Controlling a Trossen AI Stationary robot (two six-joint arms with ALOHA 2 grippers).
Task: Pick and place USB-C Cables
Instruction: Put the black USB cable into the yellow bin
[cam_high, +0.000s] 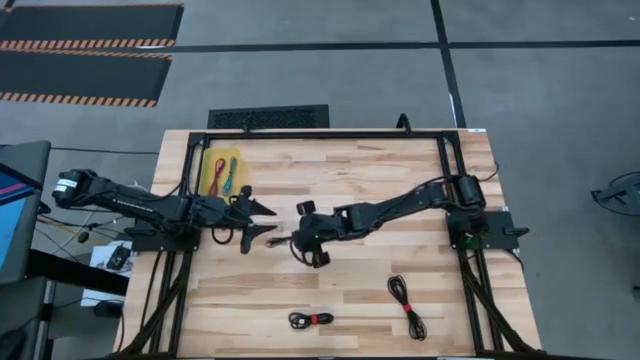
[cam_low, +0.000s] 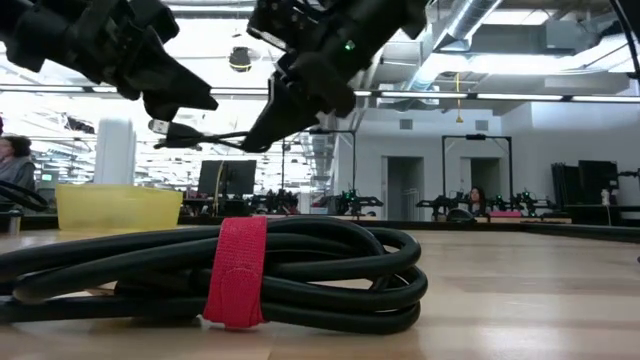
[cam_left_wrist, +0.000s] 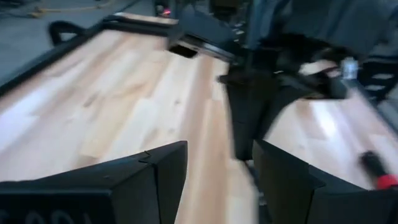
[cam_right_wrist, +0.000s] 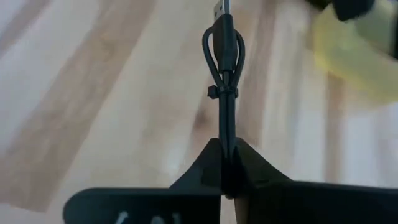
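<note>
My right gripper (cam_high: 294, 240) hangs above the table's middle, shut on a plain black cable bundle (cam_right_wrist: 225, 68) that points toward the left arm. My left gripper (cam_high: 270, 221) is open and faces it. The bundle's plug end (cam_low: 162, 127) sits just below the left fingers (cam_low: 185, 98), and I see no touch there. A yellow bin (cam_high: 222, 176) at the far left holds the maroon-red and teal-blue cables. Two black cables with red ties lie flat on the near side of the table, one (cam_high: 311, 319) near the middle and one (cam_high: 406, 305) to its right. My right gripper pinches the black bundle's tail end (cam_right_wrist: 227, 149) between its two shut fingers (cam_right_wrist: 255, 168), which lie along it. They come slanting down from the table's right. The bundle is lifted clear and sticks out straight past a small tie (cam_right_wrist: 222, 92), loop and plug leading.
A black metal frame (cam_high: 320, 133) runs around the wooden table. The yellow bin (cam_low: 118, 206) stands behind the left arm's reach. One red-tied cable (cam_low: 236, 270) lies close in front of the low camera. Bare wood lies between the grippers and the near cables. People show in the room beyond.
</note>
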